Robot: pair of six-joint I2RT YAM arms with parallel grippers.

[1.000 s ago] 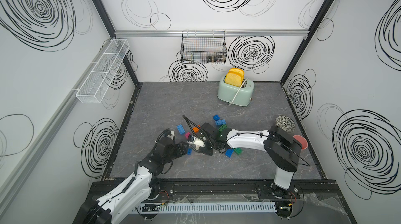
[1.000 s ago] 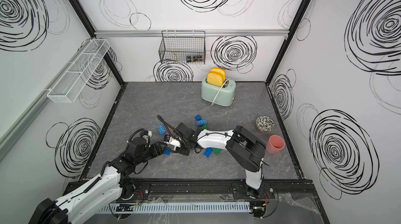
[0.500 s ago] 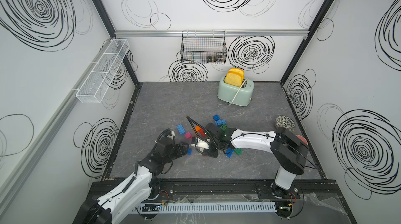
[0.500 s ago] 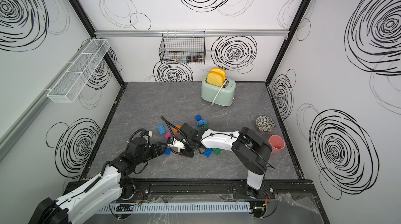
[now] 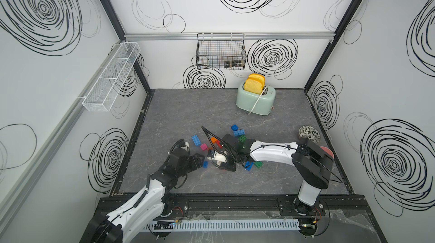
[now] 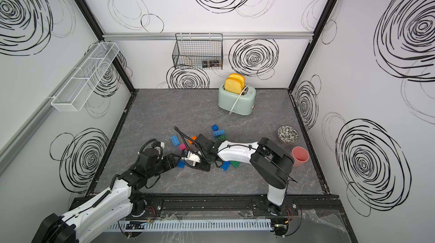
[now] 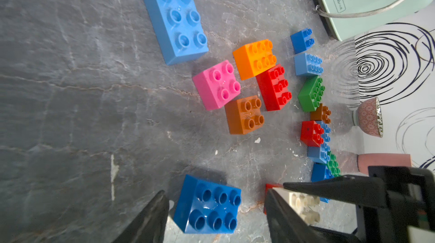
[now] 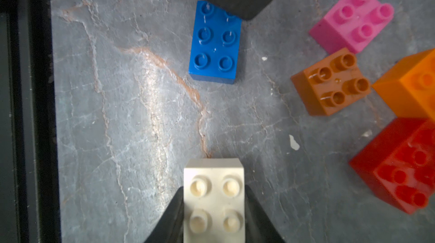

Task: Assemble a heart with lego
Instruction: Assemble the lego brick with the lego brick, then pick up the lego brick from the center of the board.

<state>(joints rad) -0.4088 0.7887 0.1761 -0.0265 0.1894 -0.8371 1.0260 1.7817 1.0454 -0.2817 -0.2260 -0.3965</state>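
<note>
White brick point(image 8: 213, 197) is held between the right fingers point(image 8: 169, 220), gripped at both sides. Left fingers point(image 7: 150, 220) are spread wide around a dark blue six-stud brick point(image 7: 208, 204) lying studs-up on the desk point(image 7: 70, 88). A pink brick point(image 7: 215, 84), a brown brick point(image 7: 243, 114), an orange brick point(image 7: 254, 58) and a red brick point(image 7: 274, 87) are clustered nearby.

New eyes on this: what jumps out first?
Bright bricks lie scattered across the middle of the grey floor. The right gripper pinches a white brick; the left gripper stands open around a blue brick. At the back, a mint toaster holds yellow toast.
</note>
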